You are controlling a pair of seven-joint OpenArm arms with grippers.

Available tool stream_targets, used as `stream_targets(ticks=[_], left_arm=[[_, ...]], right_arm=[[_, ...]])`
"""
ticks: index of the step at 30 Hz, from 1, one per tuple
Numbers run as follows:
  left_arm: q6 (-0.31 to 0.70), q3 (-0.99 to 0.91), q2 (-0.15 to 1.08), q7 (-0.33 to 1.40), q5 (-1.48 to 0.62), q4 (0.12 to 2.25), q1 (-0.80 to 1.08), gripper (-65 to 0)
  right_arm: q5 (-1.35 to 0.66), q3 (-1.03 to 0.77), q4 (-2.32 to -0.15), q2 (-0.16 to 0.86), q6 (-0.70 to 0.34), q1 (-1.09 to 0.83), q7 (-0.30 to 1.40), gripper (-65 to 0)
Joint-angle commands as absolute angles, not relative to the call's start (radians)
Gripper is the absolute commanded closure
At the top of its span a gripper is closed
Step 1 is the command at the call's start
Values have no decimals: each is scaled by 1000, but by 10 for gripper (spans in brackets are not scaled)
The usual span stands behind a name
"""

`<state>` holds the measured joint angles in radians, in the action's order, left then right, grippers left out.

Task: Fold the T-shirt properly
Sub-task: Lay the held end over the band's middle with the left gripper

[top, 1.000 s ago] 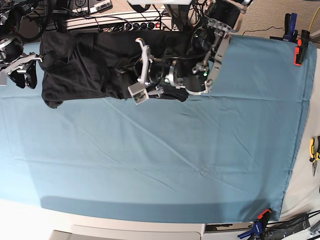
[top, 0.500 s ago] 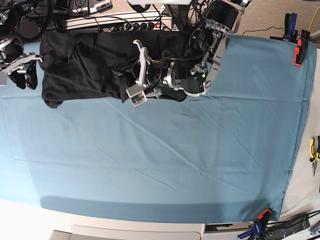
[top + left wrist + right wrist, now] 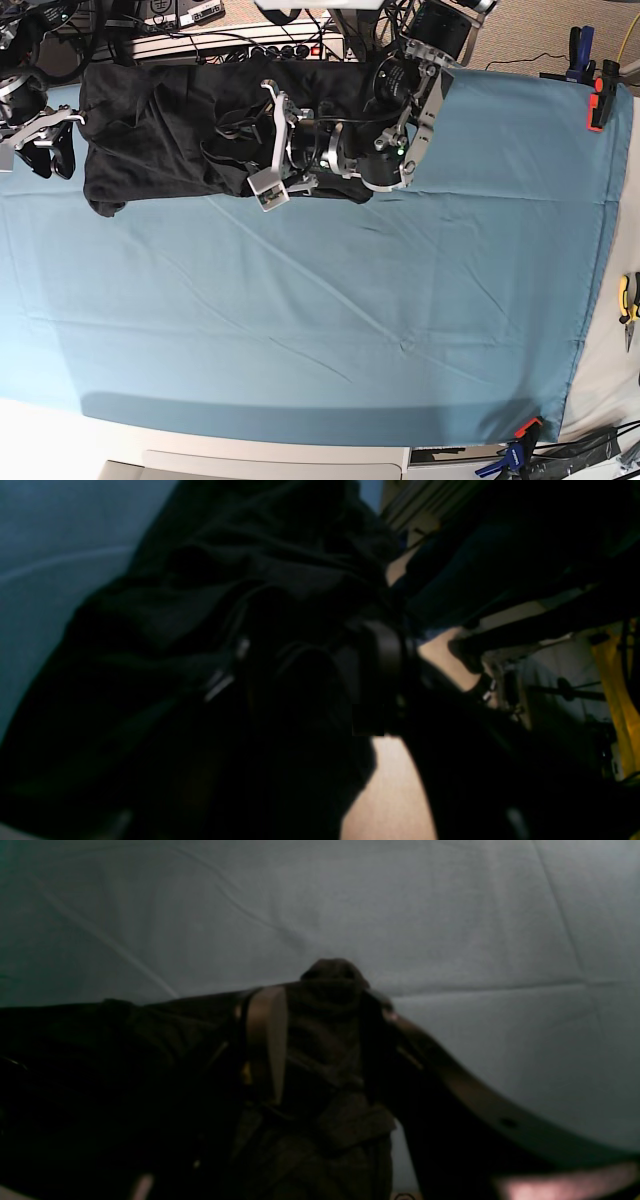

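Base view: T-shirt (image 3: 170, 130) bunched along far edge of blue sheet (image 3: 330, 330) | left gripper (image 3: 232, 130) over its middle, jaw state unclear | right gripper (image 3: 45, 145) open at shirt's end | step: regrasping; next: secure an edge to spread.

T-shirt (image 3: 160, 130) (crumpled) on sheet (image 3: 330, 320)
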<state>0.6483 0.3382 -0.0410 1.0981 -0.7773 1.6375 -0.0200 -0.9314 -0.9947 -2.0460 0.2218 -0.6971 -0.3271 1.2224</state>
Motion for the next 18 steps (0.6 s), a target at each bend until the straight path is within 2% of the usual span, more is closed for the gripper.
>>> stream_targets(ticks=[1, 3, 5, 7, 9, 13, 18], left_arm=[[655, 338, -52, 1077, -803, 1653, -36, -292], [655, 338, -52, 1092, -803, 1653, -39, -287], [654, 338, -52, 1126, -804, 1653, -49, -243], [653, 337, -50, 1153, -806, 1653, -62, -155], [648, 335, -49, 1195, -850, 1658, -73, -6], [678, 319, -46, 1259, -928, 1682, -75, 0], [678, 315, -17, 1260, -928, 1684, -75, 0]], right_arm=[[-949, -1000, -2061, 241, -698, -327, 1196, -244], [-949, -1000, -2061, 241, -698, -327, 1196, -245], [-949, -1000, -2061, 241, -698, -327, 1196, -245], [-949, -1000, -2061, 241, -698, -327, 1196, -245], [-949, -1000, -2061, 241, -698, -327, 1196, -245], [-949, -1000, -2061, 241, -698, -327, 1196, -245], [-949, -1000, -2061, 241, -698, -327, 1196, -245]])
